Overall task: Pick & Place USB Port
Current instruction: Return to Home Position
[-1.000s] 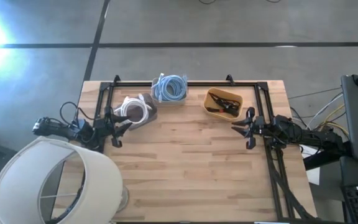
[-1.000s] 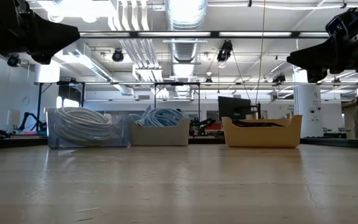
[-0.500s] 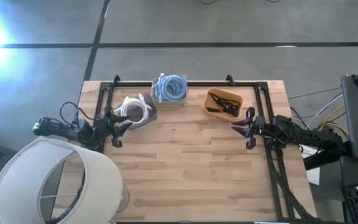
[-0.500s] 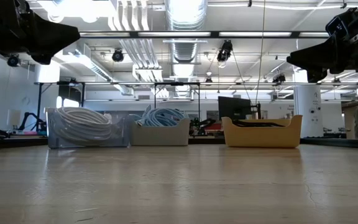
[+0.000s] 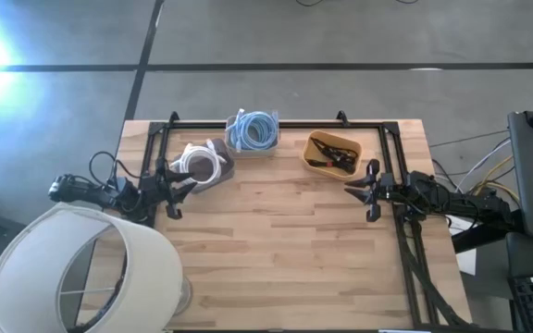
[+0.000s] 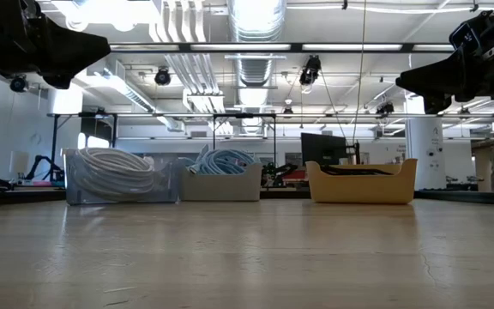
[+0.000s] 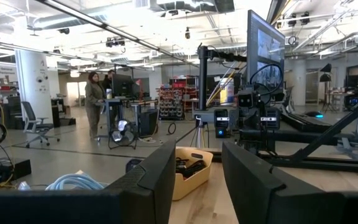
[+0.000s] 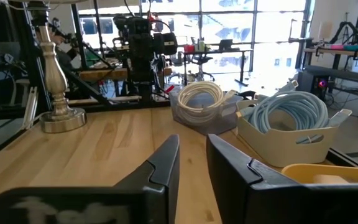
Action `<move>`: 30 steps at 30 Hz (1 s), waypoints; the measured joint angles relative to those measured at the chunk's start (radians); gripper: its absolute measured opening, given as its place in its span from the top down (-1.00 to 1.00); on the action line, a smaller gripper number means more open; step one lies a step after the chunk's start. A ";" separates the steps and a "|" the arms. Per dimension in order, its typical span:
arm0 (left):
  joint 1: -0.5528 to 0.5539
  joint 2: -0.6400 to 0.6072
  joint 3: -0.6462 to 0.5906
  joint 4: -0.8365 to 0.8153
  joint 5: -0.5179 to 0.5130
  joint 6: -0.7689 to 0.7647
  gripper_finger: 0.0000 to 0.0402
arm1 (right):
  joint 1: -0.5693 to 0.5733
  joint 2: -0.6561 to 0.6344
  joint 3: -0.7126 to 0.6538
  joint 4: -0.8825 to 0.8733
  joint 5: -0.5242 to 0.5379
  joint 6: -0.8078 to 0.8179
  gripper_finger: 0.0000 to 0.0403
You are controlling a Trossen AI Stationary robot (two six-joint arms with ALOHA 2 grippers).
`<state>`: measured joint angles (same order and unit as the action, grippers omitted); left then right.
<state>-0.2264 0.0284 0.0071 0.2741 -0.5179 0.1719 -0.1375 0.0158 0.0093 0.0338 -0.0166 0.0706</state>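
Three bins stand along the table's far edge. A clear bin (image 5: 204,163) holds coiled white cable, a cream bin (image 5: 253,131) holds coiled blue cable, and a yellow bin (image 5: 332,154) holds small dark USB parts. My left gripper (image 5: 181,185) hovers open at the table's left edge, beside the clear bin. My right gripper (image 5: 357,189) hovers open near the right edge, just short of the yellow bin (image 6: 361,181). Both are raised above the wood and touch nothing. In the left wrist view the yellow bin (image 7: 188,177) shows past the fingers.
A black frame (image 5: 276,122) runs along the far edge and down both sides. A white lampshade (image 5: 81,273) covers the near left corner, its metal base (image 8: 59,112) standing on the wood. The table's middle and near part (image 5: 285,250) is bare wood. People stand in the room beyond.
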 joint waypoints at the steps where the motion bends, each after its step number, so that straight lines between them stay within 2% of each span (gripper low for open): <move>1: 0.000 0.000 0.000 0.000 0.000 0.000 0.33 | 0.000 0.000 0.000 0.000 0.000 0.000 0.63; 9: 0.000 0.000 0.000 0.001 0.000 0.000 0.33 | 0.000 0.000 0.000 0.000 0.000 0.000 0.66; 30: 0.000 0.000 0.000 0.000 0.000 0.000 0.33 | 0.000 0.000 0.000 0.000 0.000 0.000 0.57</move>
<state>-0.2265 0.0284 0.0071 0.2745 -0.5176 0.1722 -0.1375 0.0158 0.0093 0.0340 -0.0166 0.0704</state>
